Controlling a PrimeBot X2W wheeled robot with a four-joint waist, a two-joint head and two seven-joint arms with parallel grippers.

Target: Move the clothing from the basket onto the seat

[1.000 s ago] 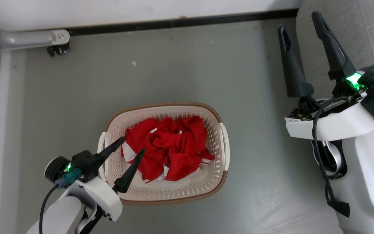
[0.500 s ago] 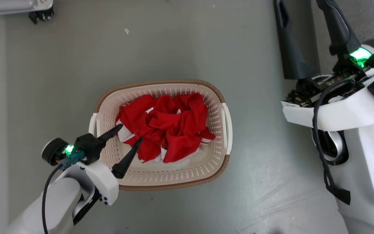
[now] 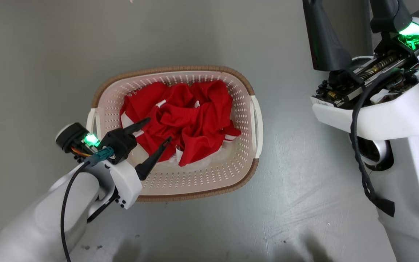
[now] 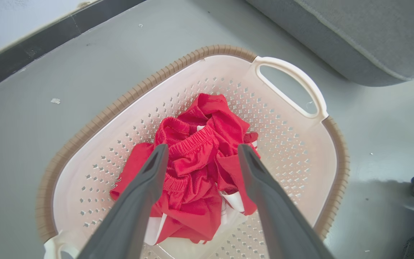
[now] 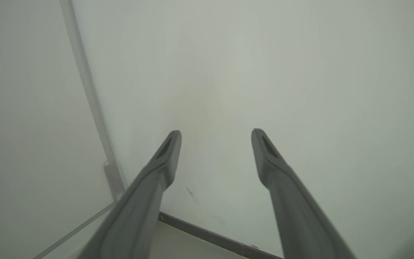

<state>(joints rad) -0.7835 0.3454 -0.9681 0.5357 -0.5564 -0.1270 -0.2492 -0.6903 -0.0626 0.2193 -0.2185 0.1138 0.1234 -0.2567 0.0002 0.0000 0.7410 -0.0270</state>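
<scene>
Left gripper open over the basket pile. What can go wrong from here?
1. The clothing is one tangled heap; the open left gripper may pinch a thin fold that slips, or lift several garments.
2. Too deep, a finger could catch the perforated floor of the basket and drag it.
3. Trailing fabric may snag the handle toward the seat.

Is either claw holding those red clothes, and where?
Nothing is held. The left gripper hangs open above the crumpled red clothing in the cream perforated basket; the right gripper is open too.
</scene>
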